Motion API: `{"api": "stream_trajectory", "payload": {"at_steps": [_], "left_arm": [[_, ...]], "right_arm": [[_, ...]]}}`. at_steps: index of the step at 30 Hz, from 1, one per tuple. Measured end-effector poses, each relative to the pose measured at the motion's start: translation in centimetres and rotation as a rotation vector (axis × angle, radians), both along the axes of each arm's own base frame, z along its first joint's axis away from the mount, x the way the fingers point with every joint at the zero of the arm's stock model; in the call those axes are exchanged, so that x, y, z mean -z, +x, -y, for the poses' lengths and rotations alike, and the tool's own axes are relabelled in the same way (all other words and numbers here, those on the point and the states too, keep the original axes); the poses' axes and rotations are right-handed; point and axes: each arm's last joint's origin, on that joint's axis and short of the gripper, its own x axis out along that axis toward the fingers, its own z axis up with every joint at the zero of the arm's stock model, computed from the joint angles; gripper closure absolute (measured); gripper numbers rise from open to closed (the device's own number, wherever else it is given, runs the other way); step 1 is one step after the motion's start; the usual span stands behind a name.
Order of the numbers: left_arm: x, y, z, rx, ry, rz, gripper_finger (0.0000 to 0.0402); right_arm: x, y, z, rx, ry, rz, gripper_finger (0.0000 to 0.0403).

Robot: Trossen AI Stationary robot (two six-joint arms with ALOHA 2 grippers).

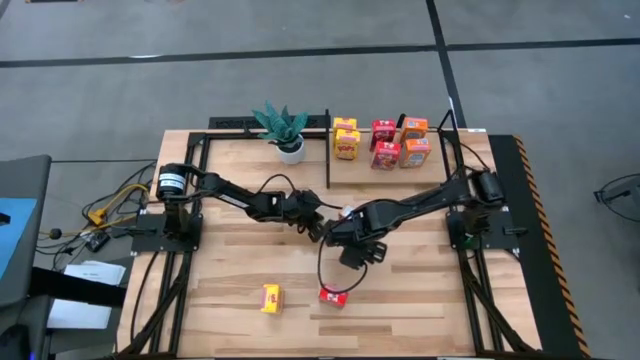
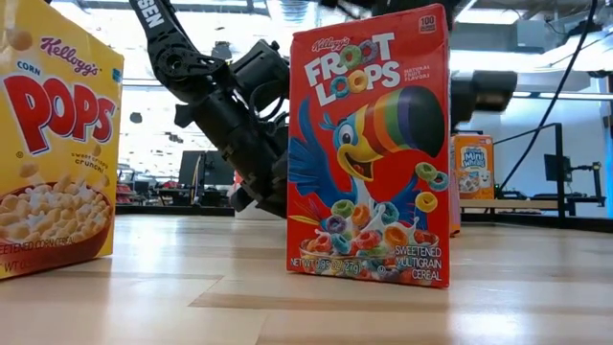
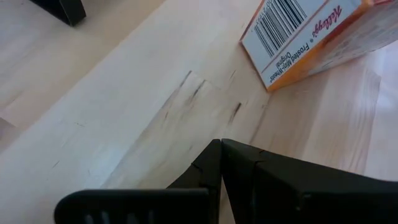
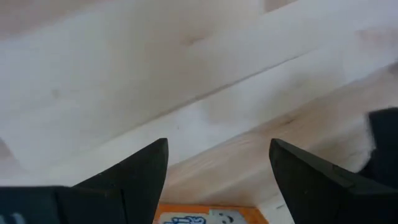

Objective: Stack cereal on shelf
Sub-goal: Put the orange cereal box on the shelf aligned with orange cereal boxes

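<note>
Both dark arms bend low and meet mid-bench — the right tool (image 1: 352, 252) has its fingers spread wide, with an orange box (image 4: 208, 216) just under them, while the left tool (image 1: 316, 226) is squeezed tight and holds nothing. The bench (image 1: 230, 270) is pale wood. Colourful cereal boxes (image 1: 381, 141) stand on the shelf (image 1: 328, 150) — a red one (image 1: 333, 296) and a yellow one (image 1: 271, 297) sit near the front.

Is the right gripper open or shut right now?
Open. In its wrist view the right gripper shows two dark fingers standing wide apart with bare table between them, and an orange cereal box edge just below.
</note>
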Motion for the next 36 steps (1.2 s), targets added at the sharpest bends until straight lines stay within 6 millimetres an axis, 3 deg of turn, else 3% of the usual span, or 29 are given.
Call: {"api": "stream_trajectory", "payload": {"at_steps": [6,11,13,18,25,30,36], "left_arm": [[-0.6,0.0,0.0,0.012,0.000,0.021,0.0401],[-3.8,-0.9,0.1,0.047,0.063,0.033,0.0402],[-5.3,-1.3,-0.1,0.027,0.118,0.049,0.0401],[-8.1,-3.4,-0.2,-0.023,0.207,0.005,0.0402],[-11.5,-5.6,0.3,-0.078,0.233,0.037,0.0401],[-12.8,-6.7,0.9,-0.110,0.253,0.052,0.0401],[-13.3,-8.0,1.8,-0.145,0.255,0.010,0.0401]], "right_arm": [[-3.0,-1.4,1.3,0.222,0.063,-0.037,0.0097],[-6.0,-3.9,3.9,0.451,0.132,-0.079,0.0097],[-6.3,-5.2,5.0,0.542,0.147,-0.075,0.0098],[-4.3,-8.1,6.6,0.702,0.182,-0.039,0.0115],[-0.2,-9.9,6.7,0.819,0.183,-0.009,0.0139],[1.5,-9.3,5.7,0.840,0.221,-0.043,0.0144],[1.5,-7.0,2.1,0.755,0.329,0.007,0.0144]]}}
